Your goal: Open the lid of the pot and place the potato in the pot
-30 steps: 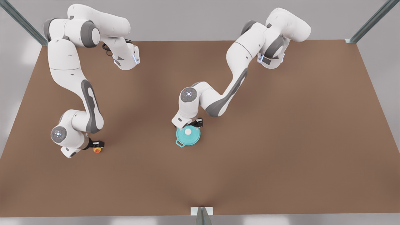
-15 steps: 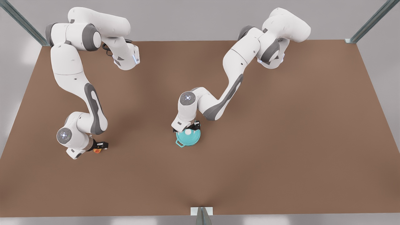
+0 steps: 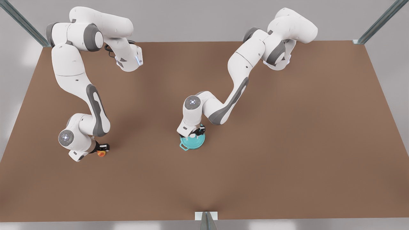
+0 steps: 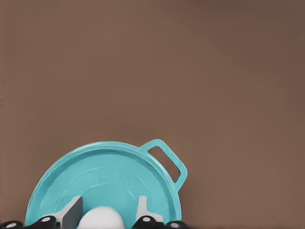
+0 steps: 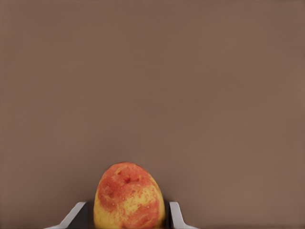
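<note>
Pot lid (image 4: 102, 179) knob between left hand (image 4: 108, 210) fingers—right hand (image 5: 127, 214) astride potato (image 5: 128, 195), bare table (image 3: 287, 143) all round.

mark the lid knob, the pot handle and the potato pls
lid knob (image 4: 101, 217), left wrist view, white top between the fingers.
pot handle (image 4: 167, 157), left wrist view, teal loop's outer bar.
potato (image 5: 128, 196), right wrist view, middle of its orange-yellow skin.

The brown desk (image 3: 287, 143) carries the teal pot (image 3: 192, 144) at the frame centre and the potato (image 3: 101, 153) at the lower left, well apart.
</note>
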Controlling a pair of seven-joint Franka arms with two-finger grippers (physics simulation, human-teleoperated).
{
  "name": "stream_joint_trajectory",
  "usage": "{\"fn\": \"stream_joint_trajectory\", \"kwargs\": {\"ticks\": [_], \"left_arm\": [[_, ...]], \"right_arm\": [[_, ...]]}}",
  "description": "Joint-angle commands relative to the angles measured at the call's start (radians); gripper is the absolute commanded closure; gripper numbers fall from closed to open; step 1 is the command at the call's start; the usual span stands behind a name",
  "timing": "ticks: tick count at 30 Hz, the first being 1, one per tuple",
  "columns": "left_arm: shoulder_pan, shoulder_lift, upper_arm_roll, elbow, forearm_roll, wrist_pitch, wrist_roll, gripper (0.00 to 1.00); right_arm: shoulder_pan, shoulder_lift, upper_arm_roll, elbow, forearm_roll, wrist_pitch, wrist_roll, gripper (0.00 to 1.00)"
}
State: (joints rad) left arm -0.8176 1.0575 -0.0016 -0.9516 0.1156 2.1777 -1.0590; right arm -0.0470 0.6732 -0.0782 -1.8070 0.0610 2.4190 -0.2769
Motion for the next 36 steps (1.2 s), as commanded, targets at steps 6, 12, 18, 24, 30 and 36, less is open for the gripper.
{"fn": "stream_joint_trajectory", "kwargs": {"ticks": [6, 12, 18, 24, 30, 36], "left_arm": [[0.0, -0.036, -0.001, 0.002, -0.001, -0.119, -0.016, 0.58], [0.319, -0.008, 0.015, 0.001, -0.001, -0.079, 0.376, 0.57], [0.331, 0.064, 0.034, -0.001, -0.001, 0.022, 0.39, 0.0], [0.457, -0.135, 0.051, -0.007, -0.062, -0.573, 0.95, 0.0], [0.612, -0.93, 0.046, -0.714, -0.223, -0.4, 1.048, 0.0], [0.603, -0.939, 0.023, -0.7, -0.215, -0.435, 1.002, 0.0]], "right_arm": [[0.001, -0.001, 0.0, 0.0, 0.002, -0.004, -0.033, 0.44], [0.001, -0.032, 0.0, 0.001, 0.002, -0.017, -0.05, 0.51], [0.036, -0.127, 0.018, 0.011, -0.001, -0.084, -0.047, 0.52], [0.18, -0.198, 0.025, 0.034, 0.0, -0.084, -0.012, 0.54], [0.236, -0.225, 0.112, 0.043, -0.001, -0.084, 0.132, 0.55], [0.355, -0.222, 0.195, 0.075, -0.01, -0.083, 0.361, 0.55]]}}
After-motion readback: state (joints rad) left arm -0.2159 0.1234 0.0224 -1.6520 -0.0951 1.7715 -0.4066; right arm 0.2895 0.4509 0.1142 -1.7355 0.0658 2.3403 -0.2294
